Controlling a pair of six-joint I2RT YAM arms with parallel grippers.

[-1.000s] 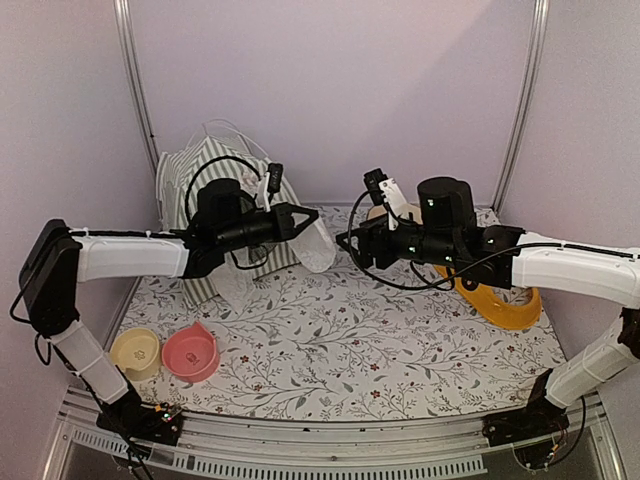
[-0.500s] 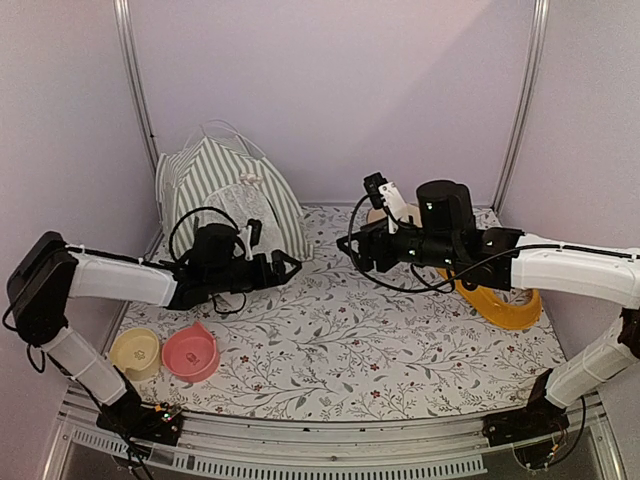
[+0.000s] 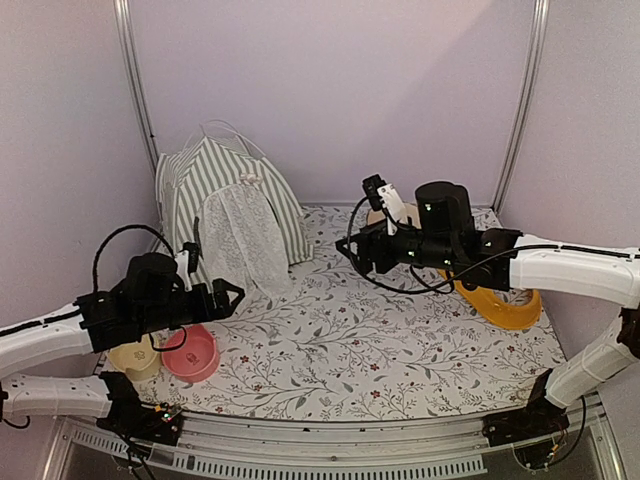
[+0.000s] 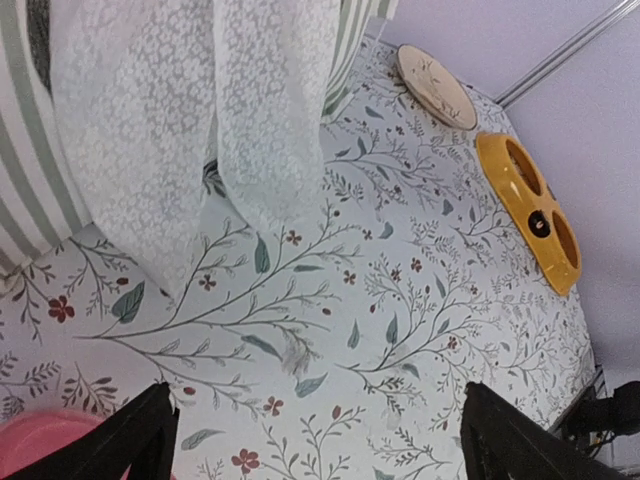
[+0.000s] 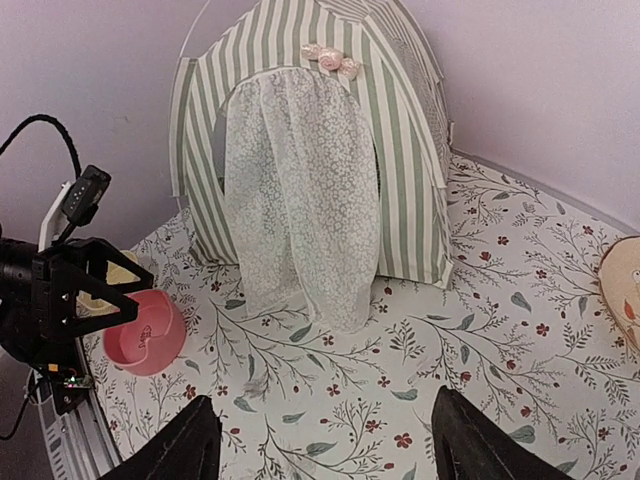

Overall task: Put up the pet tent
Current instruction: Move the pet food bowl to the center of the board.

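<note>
With both my claws free, I judge the setting-up is all but done. The pet tent (image 3: pixel 235 195) stands upright on its own, and what is left is a check that it holds. The next move calls for no grasp unless the lace curtain (image 5: pixel 300 200) wants straightening. That would take only a light pinch at its hem, without dragging the tent.

My left claw (image 4: pixel 320 455) has its jaws wide apart and holds nothing. It hovers low over the floral tabletop (image 3: pixel 350 340), near the pink bowl (image 3: pixel 190 352) and a little in front of the curtain. My right claw (image 5: pixel 320 450) is likewise spread and empty, raised over the middle of the tabletop, facing the tent and well apart from it.

The tent sits in the far left corner, its curtain hanging over the doorway down to the tabletop. The orange double feeder (image 3: pixel 505 305) lies off to my right.
</note>
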